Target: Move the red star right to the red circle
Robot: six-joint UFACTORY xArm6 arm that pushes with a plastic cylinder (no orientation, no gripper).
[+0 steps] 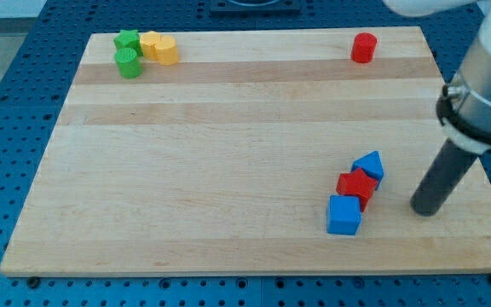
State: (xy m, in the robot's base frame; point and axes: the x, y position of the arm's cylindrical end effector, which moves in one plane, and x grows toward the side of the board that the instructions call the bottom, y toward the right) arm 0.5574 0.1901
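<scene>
The red star (356, 186) lies at the view's lower right, wedged between a blue triangle (369, 165) above it and a blue cube (343, 214) below it. The red circle (363, 47) stands near the view's top right edge of the board. My tip (426, 209) rests on the board to the right of the red star, a short gap from it and touching no block.
A green star (127, 39), a green circle (128, 62) and two yellow blocks (158, 48) cluster at the view's top left. The wooden board (228, 145) lies on a blue perforated table.
</scene>
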